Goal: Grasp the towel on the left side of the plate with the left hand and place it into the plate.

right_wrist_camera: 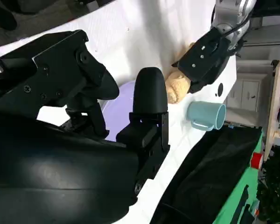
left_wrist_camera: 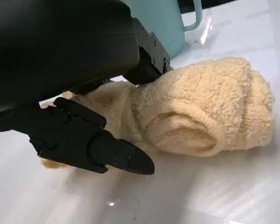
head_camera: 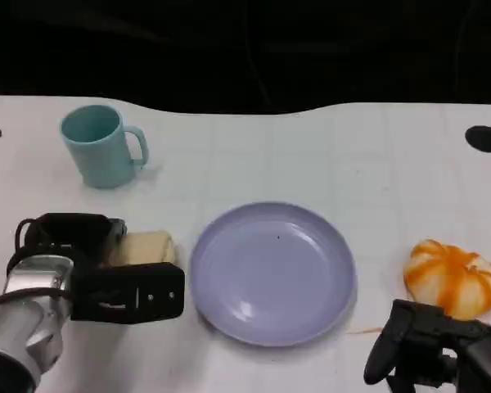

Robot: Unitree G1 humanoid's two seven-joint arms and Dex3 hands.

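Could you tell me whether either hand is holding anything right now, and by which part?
The left hand has its fingers around the towel, which lies on the table; a firm grip cannot be told. The right hand holds nothing.

**Layout on the bench**

The plate (head_camera: 272, 273) lies near the middle of the bench (head_camera: 327, 155). Just to its left lies the towel (head_camera: 145, 246), resting on the bench and apart from the plate's rim. The left hand (head_camera: 106, 270) sits over the towel's left end and front side, with fingers (left_wrist_camera: 100, 149) on either side of the roll. Behind the towel, farther back and to the left, stands the mug (head_camera: 101, 146). Right of the plate, apart from it, lies the pumpkin (head_camera: 452, 277). The right hand (head_camera: 430, 344) is in front of the pumpkin, at the near right.
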